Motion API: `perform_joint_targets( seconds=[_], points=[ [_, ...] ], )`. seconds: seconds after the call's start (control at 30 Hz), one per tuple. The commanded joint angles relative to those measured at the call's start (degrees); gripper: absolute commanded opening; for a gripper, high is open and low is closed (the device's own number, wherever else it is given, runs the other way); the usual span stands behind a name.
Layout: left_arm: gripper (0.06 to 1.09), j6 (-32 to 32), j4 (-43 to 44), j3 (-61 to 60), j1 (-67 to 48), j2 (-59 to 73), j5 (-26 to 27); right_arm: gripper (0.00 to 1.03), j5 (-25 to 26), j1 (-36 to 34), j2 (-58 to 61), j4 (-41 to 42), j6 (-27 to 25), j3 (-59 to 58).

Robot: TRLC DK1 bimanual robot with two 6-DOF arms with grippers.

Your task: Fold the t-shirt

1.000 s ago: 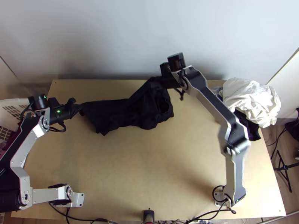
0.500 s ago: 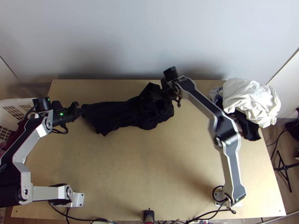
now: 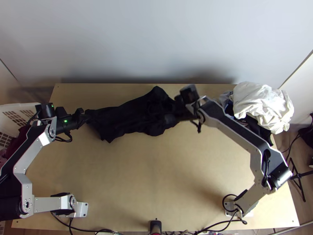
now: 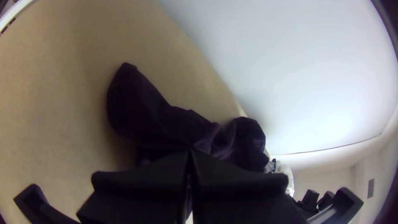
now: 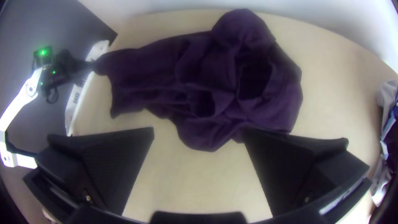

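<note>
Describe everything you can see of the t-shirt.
The t-shirt is one dark, plain, soft-looking cloth. It lies unfolded but bunched across the far part of the wooden table, narrow at its left end and wider at its right, with creases and dark hollows in the wider part. I cannot tell sleeves from hem. The left gripper pinches the narrow end; the right gripper, open, is over the wider part.

Pale wall behind wooden table
</note>
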Motion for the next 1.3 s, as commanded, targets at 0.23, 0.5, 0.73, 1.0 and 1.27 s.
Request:
perform_joint_targets(
  seconds=[0.23, 0.5, 0.73, 1.0, 1.27],
  points=[
    [0.09, -0.7, 0.0, -1.5, -0.3, -2.7, 0.0, 0.98, 6.2, 2.0, 6.8, 5.8, 0.2, 0.6],
    [0.09, -0.4, 0.0, -2.5, 0.8, -4.9, 0.0, 0.97, 7.3, 1.9, 12.1, 5.8, 0.1, 7.4],
    [0.09, 0.0, 0.0, -3.7, 0.9, -5.6, 0.0, 0.93, 7.8, 2.0, 11.7, 5.0, 0.1, 7.6],
    [0.09, -0.2, 0.2, -3.8, 0.8, -5.8, 0.0, 0.91, 9.3, 2.0, 11.2, 5.0, -1.1, 4.9],
    [0.09, 0.1, 0.3, -5.0, 2.1, -6.6, 0.0, 0.03, 17.3, 5.5, 11.7, 5.0, -8.3, 3.8]
  ],
)
